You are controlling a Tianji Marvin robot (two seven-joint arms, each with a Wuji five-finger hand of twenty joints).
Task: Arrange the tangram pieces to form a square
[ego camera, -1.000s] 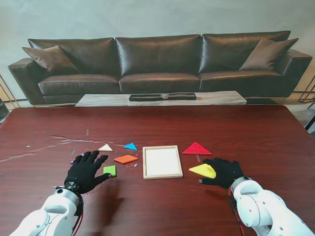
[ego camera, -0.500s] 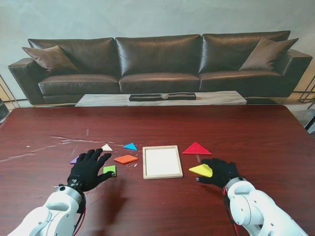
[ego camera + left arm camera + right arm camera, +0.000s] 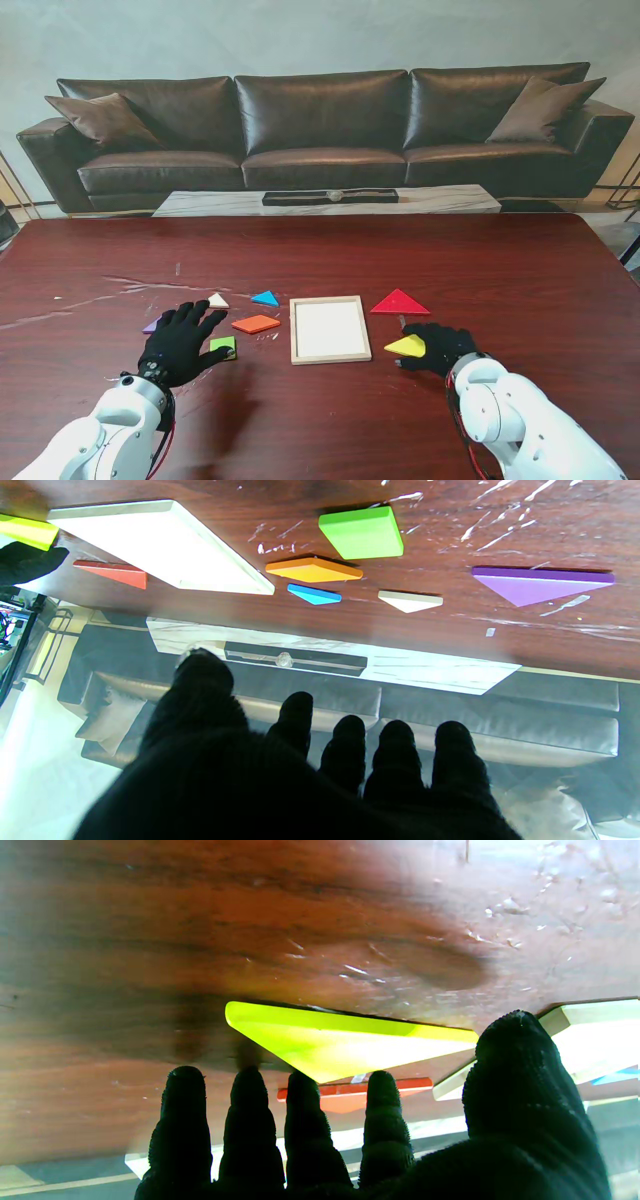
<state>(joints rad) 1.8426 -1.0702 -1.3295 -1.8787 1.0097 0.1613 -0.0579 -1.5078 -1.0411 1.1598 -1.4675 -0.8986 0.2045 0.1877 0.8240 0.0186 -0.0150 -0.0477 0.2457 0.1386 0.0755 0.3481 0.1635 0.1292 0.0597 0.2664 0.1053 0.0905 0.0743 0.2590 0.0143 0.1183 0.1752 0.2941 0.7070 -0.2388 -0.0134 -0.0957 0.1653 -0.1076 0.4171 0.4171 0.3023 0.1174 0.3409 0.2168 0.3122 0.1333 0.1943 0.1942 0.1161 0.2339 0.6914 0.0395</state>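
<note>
Above a glossy, scuffed dark-wood table [image 3: 520, 270], the left hand [image 3: 180, 345], in a black knit glove, hovered palm-down with fingers [image 3: 400, 750] spread, grasping nothing. A flat purple triangle [image 3: 153, 325] showed at its far-left edge, long side running left to right in the wrist view. Just beyond the fingertips sat a small white triangle [image 3: 215, 300], apex pointing away from me. The green square [image 3: 224, 346] lay flat below the thumb; they did not touch. An orange parallelogram [image 3: 256, 323] stretched left to right between the green square and a small blue triangle [image 3: 265, 298] farther off. All the pieces looked like smooth, matte slabs.

At centre stood the frame [image 3: 296, 335], a pale wooden square tray with a white floor, holding no pieces. To its right, a red triangle [image 3: 399, 303] lay flat, apex away from me, long edge toward me.

Nearer to me, the yellow triangle [image 3: 407, 346] lay just beside the frame, long axis left to right, its right end under the right hand [image 3: 440, 347]. The gloved fingers [image 3: 305, 1120] were extended over it; they were not gripping it.

Behind the table stood a dark leather sofa [image 3: 320, 130] with cushions, a low marble-topped table [image 3: 320, 201] and a pale wall.
</note>
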